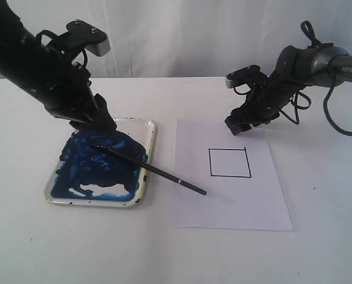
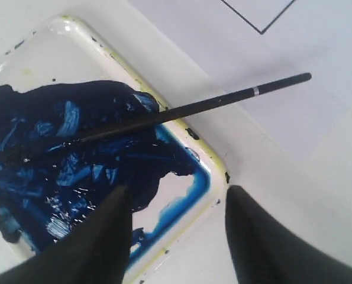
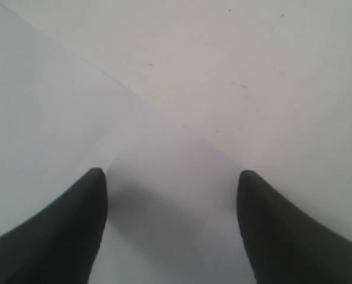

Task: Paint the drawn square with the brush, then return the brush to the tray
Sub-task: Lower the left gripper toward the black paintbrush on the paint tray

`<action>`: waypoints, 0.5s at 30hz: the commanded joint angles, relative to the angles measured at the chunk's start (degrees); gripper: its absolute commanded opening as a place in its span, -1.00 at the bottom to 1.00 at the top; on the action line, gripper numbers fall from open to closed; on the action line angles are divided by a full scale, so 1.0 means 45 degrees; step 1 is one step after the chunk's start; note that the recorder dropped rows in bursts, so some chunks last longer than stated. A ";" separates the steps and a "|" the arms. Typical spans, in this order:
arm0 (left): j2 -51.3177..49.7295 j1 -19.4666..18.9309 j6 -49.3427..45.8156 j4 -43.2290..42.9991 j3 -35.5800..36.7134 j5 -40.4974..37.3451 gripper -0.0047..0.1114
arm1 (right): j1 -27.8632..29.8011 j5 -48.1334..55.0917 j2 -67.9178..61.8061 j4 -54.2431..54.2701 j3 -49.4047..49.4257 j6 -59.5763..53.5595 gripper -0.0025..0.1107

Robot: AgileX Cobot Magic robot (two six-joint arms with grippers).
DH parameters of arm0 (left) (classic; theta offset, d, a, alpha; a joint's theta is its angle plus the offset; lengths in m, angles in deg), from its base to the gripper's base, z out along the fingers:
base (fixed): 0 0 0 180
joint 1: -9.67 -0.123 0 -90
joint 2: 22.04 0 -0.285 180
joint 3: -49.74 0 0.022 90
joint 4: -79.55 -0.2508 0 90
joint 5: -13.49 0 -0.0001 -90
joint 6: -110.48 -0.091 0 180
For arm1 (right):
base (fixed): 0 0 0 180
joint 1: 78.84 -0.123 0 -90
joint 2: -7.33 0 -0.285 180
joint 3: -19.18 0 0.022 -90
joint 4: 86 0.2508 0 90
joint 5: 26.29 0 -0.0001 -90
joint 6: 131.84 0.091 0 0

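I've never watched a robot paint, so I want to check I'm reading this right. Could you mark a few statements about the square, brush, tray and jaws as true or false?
1. The drawn square is filled with blue. False: it is blank inside.
2. The brush lies with its tip in the paint in the tray. True.
3. The left jaws grip the brush. False: they stand open above the tray and the brush lies free.
4. The brush's handle end pokes out past the tray's rim. True.
5. The right jaws are open and hold nothing. True.
6. The tray stands on the paper sheet. False: it sits beside it.
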 commanded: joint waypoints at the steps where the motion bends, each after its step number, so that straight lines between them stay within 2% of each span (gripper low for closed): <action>1: -0.0783 0.0064 0.3507 0.0157 -0.0948 -0.1133 0.00 | 0.0010 0.0290 -0.0342 -0.0199 0.0047 -0.0157 0.10; 6: -0.1664 0.0064 0.6561 0.0106 -0.1887 -0.2732 0.00 | 0.0010 0.0290 -0.0342 -0.0199 0.0047 -0.0157 0.10; 9: -0.2169 0.0064 0.8253 0.0107 -0.2091 -0.2627 0.00 | 0.0010 0.0290 -0.0342 -0.0199 0.0047 -0.0157 0.10; 11: -0.2491 0.0064 0.8683 0.0386 -0.2204 -0.2488 0.00 | 0.0010 0.0290 -0.0342 -0.0199 0.0047 -0.0157 0.10; 15: -0.3217 0.0064 0.8497 0.2120 -0.2645 -0.2795 0.00 | 0.0010 0.0264 -0.0342 -0.0199 0.0047 -0.0157 0.10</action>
